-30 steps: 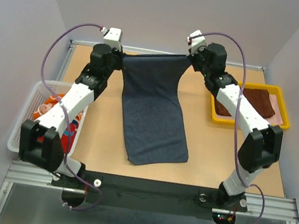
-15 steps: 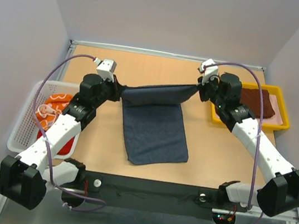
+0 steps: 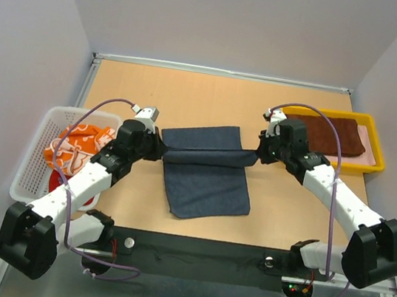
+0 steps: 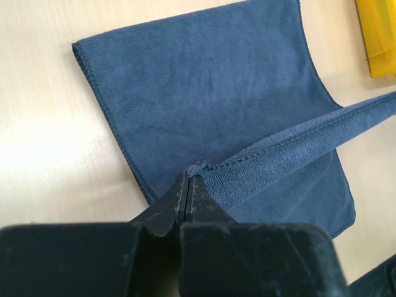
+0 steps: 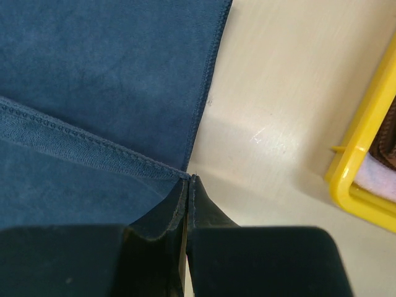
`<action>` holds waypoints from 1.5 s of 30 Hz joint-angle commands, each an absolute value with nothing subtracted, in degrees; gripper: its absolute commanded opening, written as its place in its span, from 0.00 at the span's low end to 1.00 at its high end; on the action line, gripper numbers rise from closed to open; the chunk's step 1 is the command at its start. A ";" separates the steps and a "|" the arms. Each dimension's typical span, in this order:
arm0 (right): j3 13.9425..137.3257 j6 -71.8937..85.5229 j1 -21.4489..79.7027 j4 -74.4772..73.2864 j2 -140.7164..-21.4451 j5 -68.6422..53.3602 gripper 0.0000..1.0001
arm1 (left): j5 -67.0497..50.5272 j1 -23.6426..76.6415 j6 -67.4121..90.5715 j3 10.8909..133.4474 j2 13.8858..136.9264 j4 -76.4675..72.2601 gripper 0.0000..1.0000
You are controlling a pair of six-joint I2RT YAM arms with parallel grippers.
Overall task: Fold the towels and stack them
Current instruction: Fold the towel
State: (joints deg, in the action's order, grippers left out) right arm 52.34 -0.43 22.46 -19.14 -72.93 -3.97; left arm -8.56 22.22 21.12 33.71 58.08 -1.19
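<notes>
So the left gripper (image 3: 159, 147) and right gripper (image 3: 260, 155) each pinch 1 corner of the navy towel (image 3: 207, 187), with that edge stretched between them over the rest lying flat in the middle of the table (image 3: 191, 95).

You have bare table (image 3: 191, 95) beyond the navy towel (image 3: 207, 187), right to the far edge. The white mesh basket (image 3: 32, 161) blocks your left side, the yellow tray (image 3: 379, 153) your right; the towel's taut raised edge bars the middle.
</notes>
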 commanded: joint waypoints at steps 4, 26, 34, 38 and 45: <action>58.17 3.34 21.71 -21.61 -72.95 2.10 0.00 | -1.58 22.15 21.53 39.36 54.76 4.91 0.00; 50.55 14.76 21.62 -27.16 -65.04 -4.04 0.01 | -8.09 25.75 34.09 30.07 43.68 11.52 0.00; 42.46 23.37 21.71 -27.07 -70.66 -4.39 0.01 | -10.63 29.00 46.49 17.85 44.30 3.26 0.01; 40.70 24.70 21.62 -26.28 -72.95 -3.61 0.02 | -10.63 29.35 47.99 15.47 43.60 2.55 0.07; 40.78 24.88 21.71 -25.40 -73.74 -4.65 0.06 | -12.39 29.88 47.64 15.91 44.03 2.72 0.38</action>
State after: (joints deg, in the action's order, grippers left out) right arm 40.49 24.27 22.46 -26.72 -73.93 -6.02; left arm -11.75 29.30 47.37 15.88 44.40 3.92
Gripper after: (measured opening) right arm 0.044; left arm 0.188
